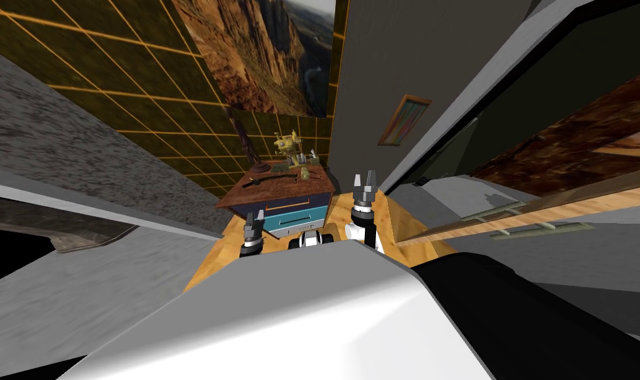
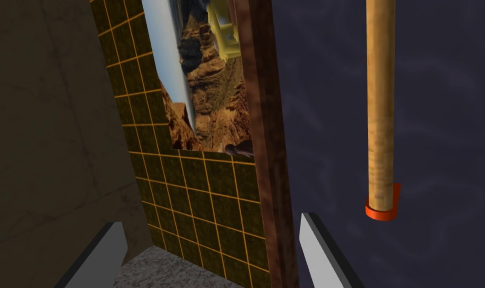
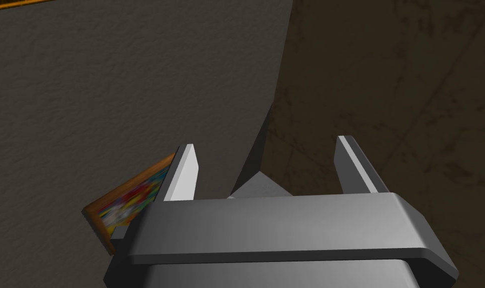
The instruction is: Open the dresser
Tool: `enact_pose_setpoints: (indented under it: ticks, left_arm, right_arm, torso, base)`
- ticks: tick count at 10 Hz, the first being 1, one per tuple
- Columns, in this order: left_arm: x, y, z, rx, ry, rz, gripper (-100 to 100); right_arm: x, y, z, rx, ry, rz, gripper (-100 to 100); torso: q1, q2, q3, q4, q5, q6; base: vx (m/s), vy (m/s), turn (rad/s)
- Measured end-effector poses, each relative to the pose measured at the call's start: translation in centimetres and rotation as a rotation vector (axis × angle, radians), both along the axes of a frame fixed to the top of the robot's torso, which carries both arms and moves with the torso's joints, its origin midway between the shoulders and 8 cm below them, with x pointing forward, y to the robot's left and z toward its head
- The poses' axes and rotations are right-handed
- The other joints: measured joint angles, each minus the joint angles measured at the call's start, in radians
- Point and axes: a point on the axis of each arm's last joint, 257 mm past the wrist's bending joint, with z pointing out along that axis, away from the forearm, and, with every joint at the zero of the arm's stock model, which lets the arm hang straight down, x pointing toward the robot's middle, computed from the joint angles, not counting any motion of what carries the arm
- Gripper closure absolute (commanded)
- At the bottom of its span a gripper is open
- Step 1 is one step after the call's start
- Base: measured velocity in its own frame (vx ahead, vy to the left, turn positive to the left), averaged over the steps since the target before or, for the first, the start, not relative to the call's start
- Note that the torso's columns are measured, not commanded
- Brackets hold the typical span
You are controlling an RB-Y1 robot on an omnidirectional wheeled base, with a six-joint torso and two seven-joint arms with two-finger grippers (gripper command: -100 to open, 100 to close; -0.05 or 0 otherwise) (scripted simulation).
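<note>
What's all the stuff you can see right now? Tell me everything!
dresser: one, brown top and blue drawer fronts, against the tiled wall ahead
drawer handle: one, wooden with an orange bracket, on the dark dresser front
yellow ornament: one, yellow, on the dresser top
canyon picture: one, brown, on the tiled wall above the dresser
small framed picture: one, multicoloured, on the grey wall
left hand: one, grey, open, before the dresser
right hand: one, grey, open, beside the dresser

Dresser (image 1: pixel 282 201) just ahead of L gripper (image 1: pixel 254 219). Its top edge (image 2: pixel 266 150) runs thru the jaw gap, close to one finger. Drawer handle (image 2: pixel 381 110) outside the gap, past that finger. Figurine (image 1: pixel 288 146) on top, at back. R gripper (image 1: pixel 367 178) off dresser's right side.
</note>
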Motion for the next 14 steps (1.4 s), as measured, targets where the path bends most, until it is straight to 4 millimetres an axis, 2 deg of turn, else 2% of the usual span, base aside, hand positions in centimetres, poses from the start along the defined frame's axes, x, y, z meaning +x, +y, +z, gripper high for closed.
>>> enact_pose_setpoints:
  ticks: [4, 8, 11, 14]
  left_arm:
    - [-1.2, 0.4, -2.3, -0.012, 0.019, 0.001, -100]
    - [-2.2, 0.6, -3.7, -0.027, 0.01, 0.005, -100]
    - [-3.2, 0.4, -6.0, -0.046, 0.056, 0.005, -100]
    - [-4.2, 0.2, -7.4, -0.065, 0.072, 0.008, -100]
  right_arm:
    - [0.0, 0.0, 0.0, 0.0, 0.0, 0.0, 0]
    - [0.0, 0.0, 0.0, 0.0, 0.0, 0.0, 0]
    - [0.0, 0.0, 0.0, 0.0, 0.0, 0.0, 0]
    - [0.0, 0.0, 0.0, 0.0, 0.0, 0.0, 0]
  torso:
    - [0.0, -0.001, -0.001, 0.0, 0.0, 0.0]
    - [0.003, -0.012, -0.005, -0.01, 0.008, 0.004]
    - [0.0, -0.005, -0.003, -0.002, 0.001, 0.001]
    - [-0.001, 0.002, 0.001, 0.001, 0.0, 0.0]
  base:
    - [0.065, -0.017, 0.018]
    - [0.044, -0.011, 0.012]
    - [0.058, -0.019, 0.003]
    - [0.058, -0.018, 0.014]
